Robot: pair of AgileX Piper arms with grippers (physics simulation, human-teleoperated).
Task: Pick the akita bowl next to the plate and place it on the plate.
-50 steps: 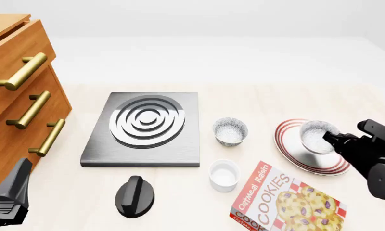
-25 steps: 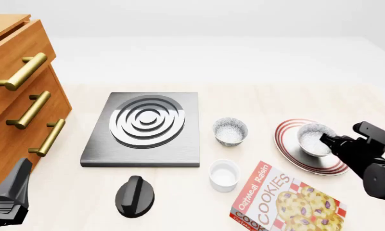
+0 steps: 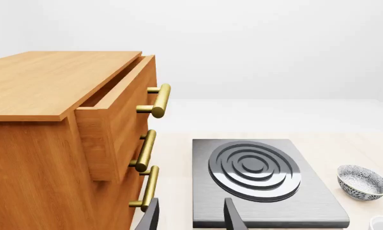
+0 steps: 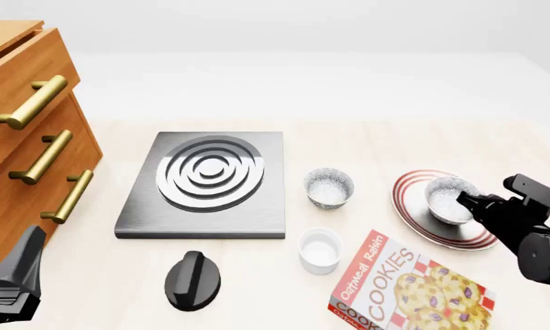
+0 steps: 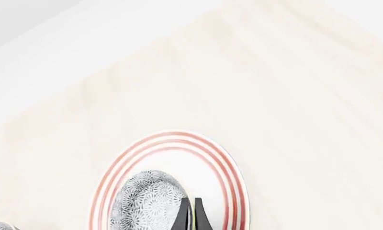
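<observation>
Gripping the right rim of the akita bowl (image 4: 450,199), the right gripper (image 4: 469,200) had its dark fingers drawn almost together, with only a thin slit of rim between them in the right wrist view. The bowl sat within the plate (image 4: 412,210), toward its middle; whether its base rested on the plate or hung just above it I could not tell. The left gripper (image 3: 190,216) stood apart from everything, its two dark fingers spread with a clear gap and nothing between them, low at the near left of the table (image 4: 412,141) beside the cabinet (image 4: 18,137).

The bowl was small and round, grey-and-white speckled outside and pale inside; the plate was flat, white and glossy, ringed with thin red bands. A twin bowl (image 4: 329,187) stood on the pale wood-grain table between the plate and the stove slab (image 4: 206,184), a dark grey square with raised concentric silvery rings. Near it lay a plain white ramekin (image 4: 320,250), a black knob (image 4: 192,278) and a red-and-white cookie box (image 4: 410,289). The cabinet was orange-brown wood with brass bar handles.

The right wrist view showed the bowl's floral speckle close up and the fingers' closeness, which the front view blurred. The left wrist view showed the cabinet's top drawer (image 3: 118,108) standing slightly out, and none of the plate.
</observation>
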